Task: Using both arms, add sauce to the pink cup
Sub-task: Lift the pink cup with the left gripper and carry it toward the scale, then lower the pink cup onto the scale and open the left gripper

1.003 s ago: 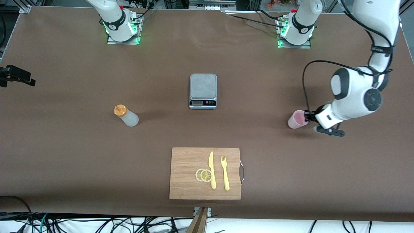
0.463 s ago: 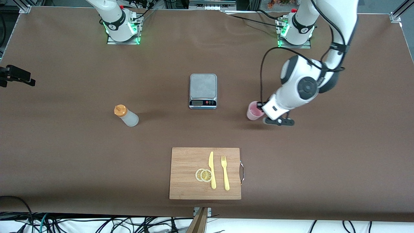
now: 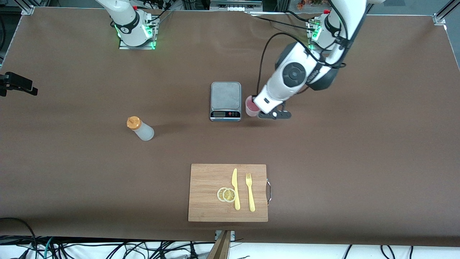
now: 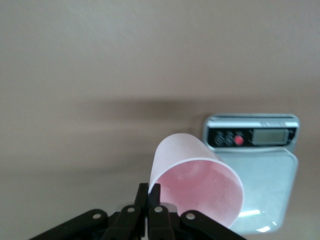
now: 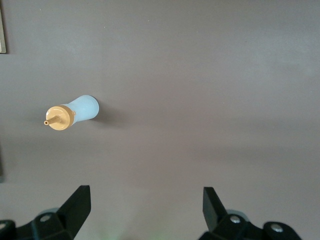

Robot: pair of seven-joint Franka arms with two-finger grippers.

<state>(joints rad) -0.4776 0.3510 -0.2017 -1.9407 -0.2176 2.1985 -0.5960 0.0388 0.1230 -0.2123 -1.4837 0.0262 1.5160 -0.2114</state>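
Note:
My left gripper (image 3: 256, 108) is shut on the rim of the pink cup (image 3: 250, 107), with one finger inside and one outside. It holds the cup upright right beside the scale (image 3: 225, 94), at the scale's edge toward the left arm's end. In the left wrist view the cup (image 4: 197, 182) overlaps the scale's platform (image 4: 272, 172) past my gripper (image 4: 154, 192). The sauce bottle (image 3: 141, 129) stands on the table toward the right arm's end. My right gripper (image 5: 145, 200) is open and empty, high over the table, with the sauce bottle (image 5: 75, 112) below it.
A wooden cutting board (image 3: 206, 180) lies nearer to the front camera than the scale. On it are a yellow knife (image 3: 235, 189), a yellow fork (image 3: 250, 192) and two lemon slices (image 3: 226, 194). The right arm's base (image 3: 133, 25) stands at the table's edge.
My left arm has carried the pink cup from the left arm's end of the table across to just beside the scale. The sauce bottle has not moved.

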